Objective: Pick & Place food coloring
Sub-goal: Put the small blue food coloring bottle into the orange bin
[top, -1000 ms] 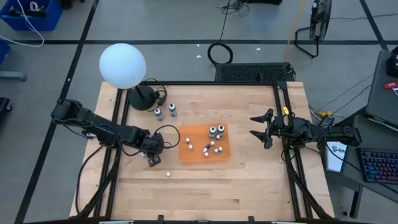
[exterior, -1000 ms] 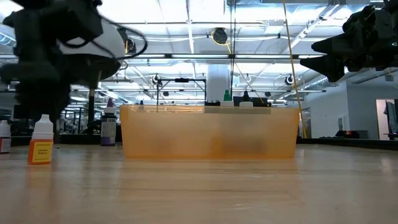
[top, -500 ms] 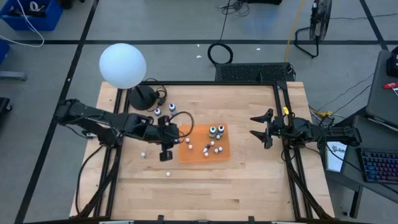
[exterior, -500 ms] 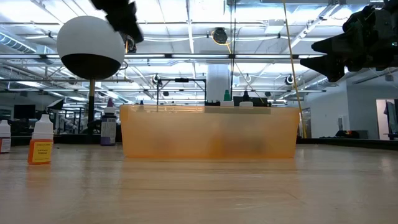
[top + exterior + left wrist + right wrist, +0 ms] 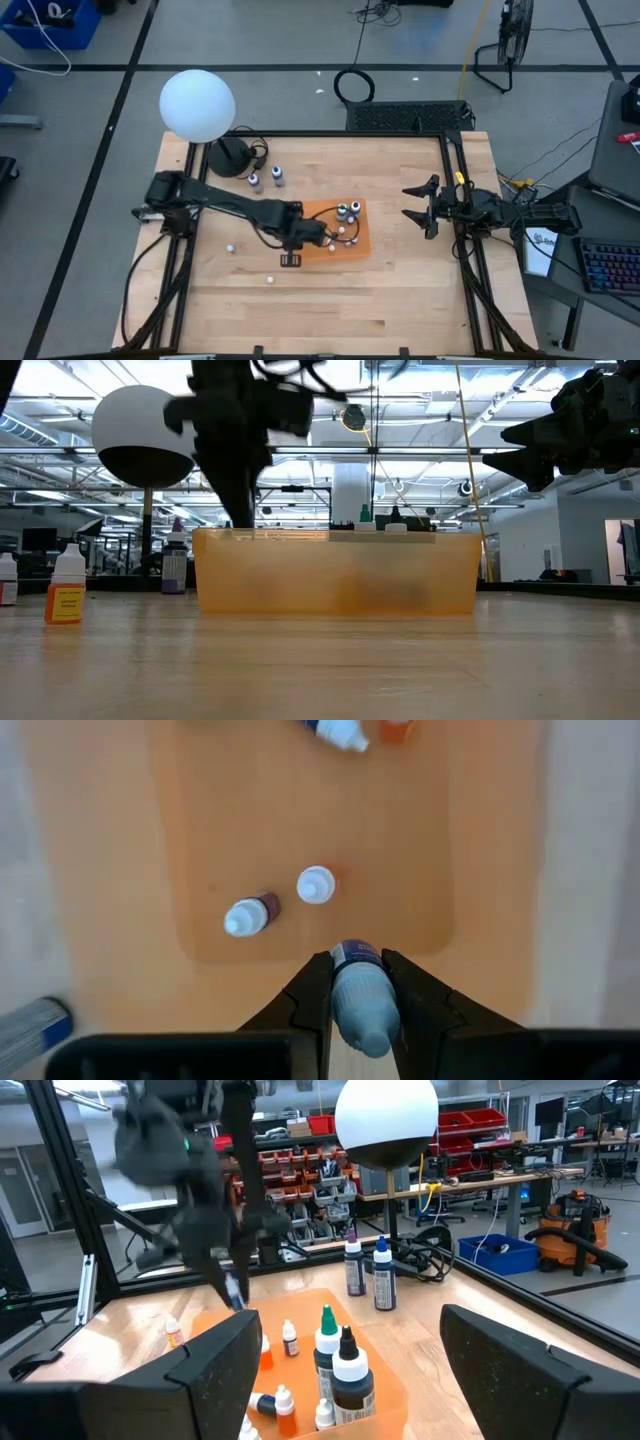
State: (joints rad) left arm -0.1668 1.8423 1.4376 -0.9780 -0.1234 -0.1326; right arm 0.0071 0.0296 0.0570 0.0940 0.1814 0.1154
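The food coloring is a set of tiny bottles. Several stand or lie in the orange tray (image 5: pixel 352 240) (image 5: pixel 335 572). Two taller ones (image 5: pixel 265 179) stand on the table at the far left, and an orange-labelled one (image 5: pixel 67 592) stands left of the tray. My left gripper (image 5: pixel 303 238) (image 5: pixel 358 982) hangs over the tray's left end, shut on a pale blue bottle (image 5: pixel 360 1000). My right gripper (image 5: pixel 415 205) waits open above the table's right side, its fingers (image 5: pixel 215 1370) empty. My left gripper pinches the pale blue bottle's sides (image 5: pixel 345 1005) between its two fingers. The fingers come from above and point almost straight down. The bottle lies along them, its dark-banded end (image 5: pixel 356 956) sticking out past the fingertips, and it is lifted clear above the tray.
A big white globe lamp (image 5: pixel 197 104) on a dark base (image 5: pixel 229 157) stands at the far left corner. Two loose white-capped bottles (image 5: pixel 231 247) (image 5: pixel 270 279) sit on the bare wood near the left arm. Black frame rails (image 5: pixel 458 200) border the table.
My left gripper has risen from the table's left side and travelled toward the right edge until it hangs over the tray's left end, rolling as it went. It stays shut on the blue bottle, now clear of the table.
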